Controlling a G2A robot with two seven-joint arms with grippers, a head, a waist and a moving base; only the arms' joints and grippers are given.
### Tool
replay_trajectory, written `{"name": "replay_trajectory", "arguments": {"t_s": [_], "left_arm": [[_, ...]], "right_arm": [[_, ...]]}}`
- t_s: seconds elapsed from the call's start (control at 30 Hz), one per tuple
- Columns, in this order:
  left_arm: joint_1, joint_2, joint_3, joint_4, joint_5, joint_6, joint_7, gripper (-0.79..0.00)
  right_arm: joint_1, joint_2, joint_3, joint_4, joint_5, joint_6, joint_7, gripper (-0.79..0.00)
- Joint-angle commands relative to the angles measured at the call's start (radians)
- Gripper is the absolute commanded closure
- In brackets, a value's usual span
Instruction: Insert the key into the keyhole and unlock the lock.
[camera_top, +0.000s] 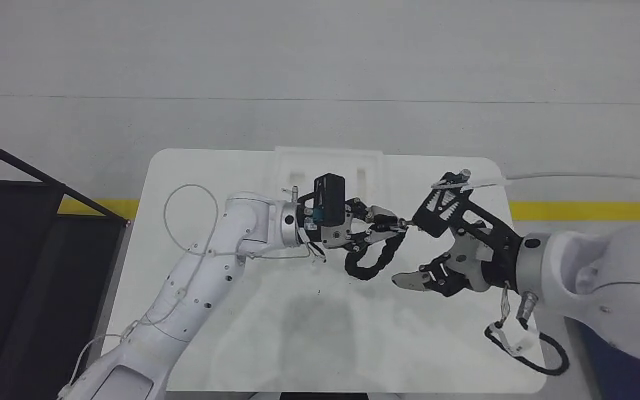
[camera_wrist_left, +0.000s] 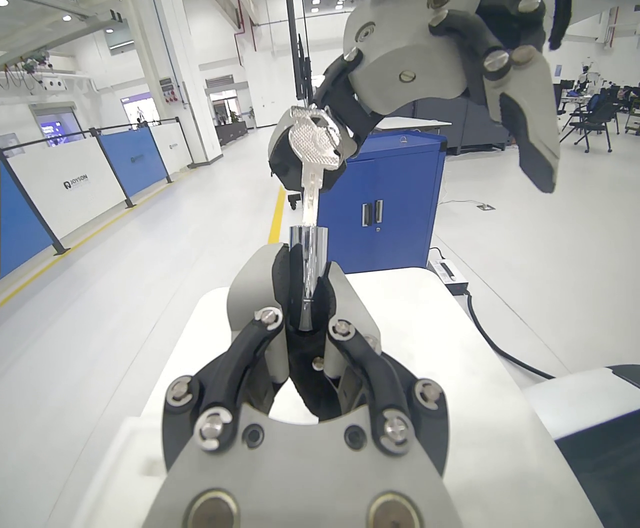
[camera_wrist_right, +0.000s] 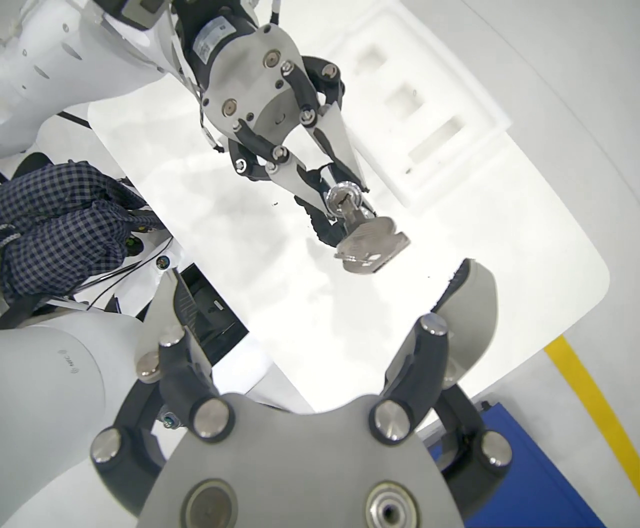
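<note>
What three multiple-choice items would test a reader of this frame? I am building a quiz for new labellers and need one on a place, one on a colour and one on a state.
1. Where is the key?
A. lying on the table
B. in the keyhole of the lock
C. in the white tray

2. What colour is the lock's cable?
A. black
B. yellow
C. blue

3. How are the right gripper fingers?
A. shut on the key
B. shut on the cable
C. open

Answers:
1 B, the key's blade stands in the chrome cylinder that the left gripper clamps.
2 A, a black loop curls from the lock in the top view.
3 C, the two fingers stand wide apart.
</note>
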Motion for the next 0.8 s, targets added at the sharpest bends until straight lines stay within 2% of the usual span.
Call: {"name": "replay_trajectory", "arguments": {"t_s": [0.0,0.3,0.6,0.77], "left_arm": [[-0.017,0.019,0.02,-0.01,-0.047,0.0,-0.049,0.0],[-0.081,0.1,0.089,-0.047,-0.245,0.0,-0.197,0.0],[-0.143,0.172,0.158,-0.065,-0.396,0.0,-0.297,0.0],[-0.168,0.197,0.194,-0.064,-0.437,0.0,-0.309,0.0]], "right_arm": [[-0.019,0.007,0.012,0.0,-0.052,-0.042,-0.015,-0.785],[-0.106,0.019,0.012,0.0,-0.235,-0.148,-0.074,-0.785],[-0.109,0.019,0.011,0.0,-0.237,-0.152,-0.075,-0.785],[-0.114,0.02,0.015,0.0,-0.281,-0.172,-0.078,-0.785]]}}
